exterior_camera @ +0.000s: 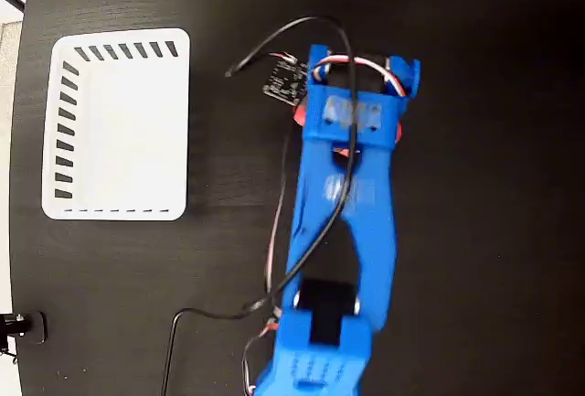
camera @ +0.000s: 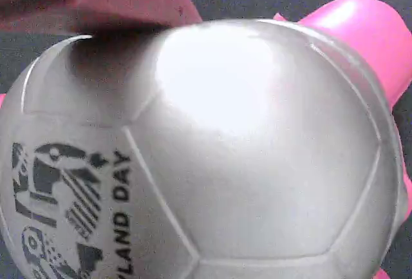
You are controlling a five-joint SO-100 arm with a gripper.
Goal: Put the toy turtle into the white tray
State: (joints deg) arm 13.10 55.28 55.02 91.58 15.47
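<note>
Blue arm (exterior_camera: pixel 340 231) over turtle (exterior_camera: pixel 302 114), right of tray (exterior_camera: pixel 117 126) on black table (exterior_camera: pixel 484 186). Wrist view: shell (camera: pixel 212 156) fills frame; gripper (exterior_camera: pixel 352 117) opening indeterminate.

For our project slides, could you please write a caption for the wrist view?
Close-up of the toy turtle: its domed shell with a printed sticker fills the frame, a pink limb beyond.

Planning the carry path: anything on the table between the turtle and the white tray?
Bare in the fixed view: only black table lies between the toy turtle and the white tray.
</note>
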